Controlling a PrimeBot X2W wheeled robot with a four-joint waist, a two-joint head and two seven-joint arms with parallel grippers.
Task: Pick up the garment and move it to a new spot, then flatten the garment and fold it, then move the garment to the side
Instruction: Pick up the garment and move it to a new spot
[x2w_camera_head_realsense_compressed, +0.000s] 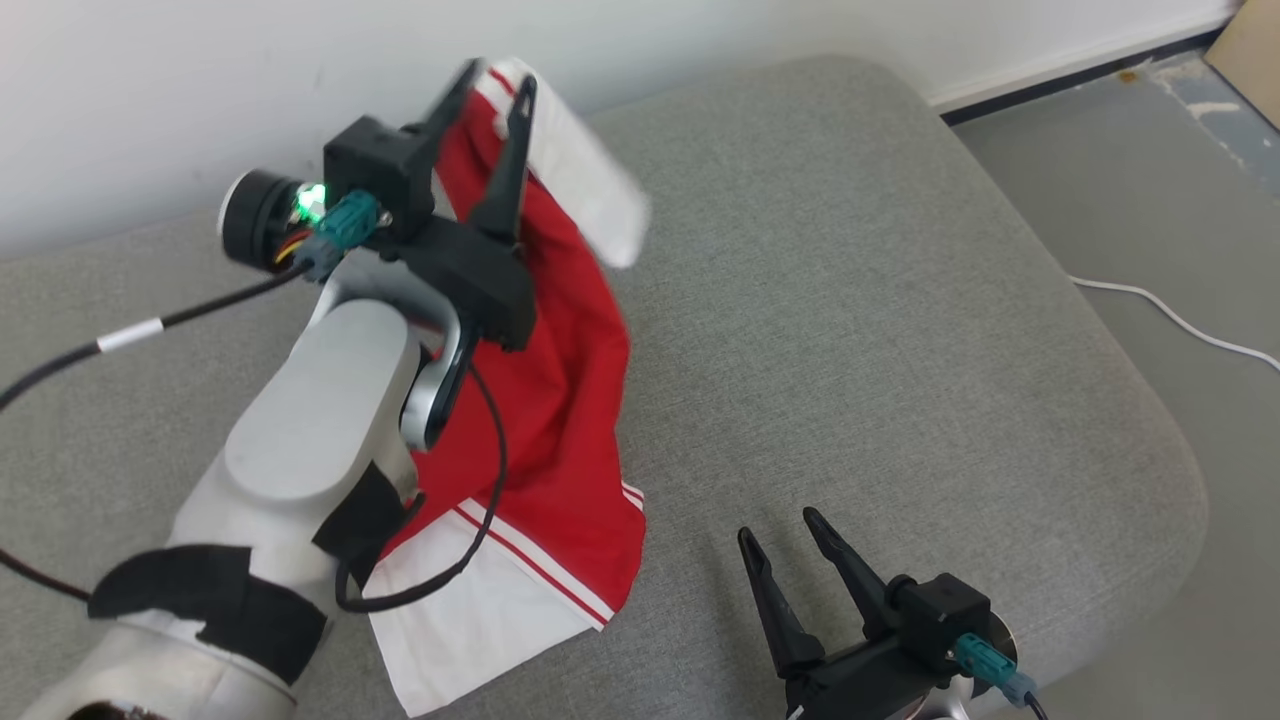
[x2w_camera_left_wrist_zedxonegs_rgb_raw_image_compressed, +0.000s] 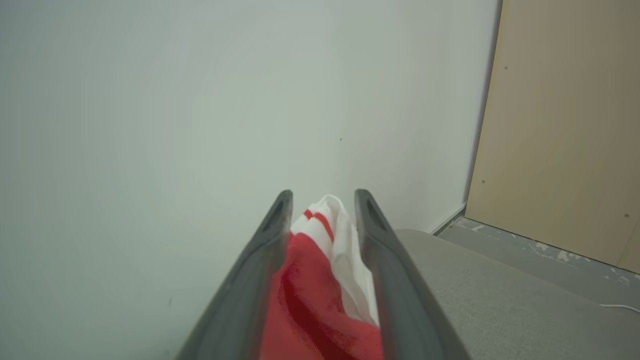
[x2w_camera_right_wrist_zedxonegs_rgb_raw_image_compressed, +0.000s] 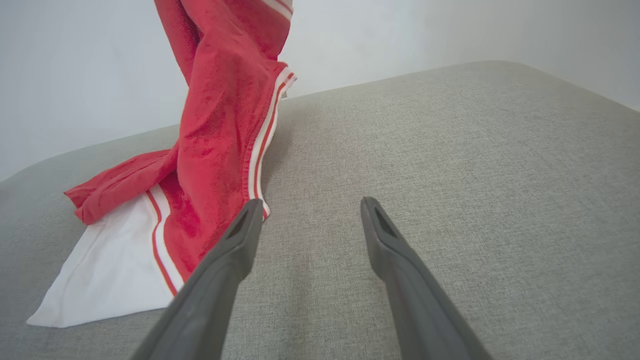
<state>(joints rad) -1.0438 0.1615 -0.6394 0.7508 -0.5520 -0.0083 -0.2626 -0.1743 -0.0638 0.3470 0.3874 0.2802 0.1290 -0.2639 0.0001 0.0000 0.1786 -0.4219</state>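
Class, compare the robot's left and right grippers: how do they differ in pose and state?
The left gripper has its jaws half open and opening, letting go of the red-and-white fabric garment; the right gripper has jaws open and empty. The left gripper is raised above the grey fabric cushion; the right gripper is low over it. Both are dark and long-fingered.

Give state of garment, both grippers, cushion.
garment: crumpled, top end lifted, bottom end lying on the cushion.
left gripper: raised, half open and opening, letting go of garment.
right gripper: open, empty, low over cushion.
cushion: grey, garment's bottom end resting on it.
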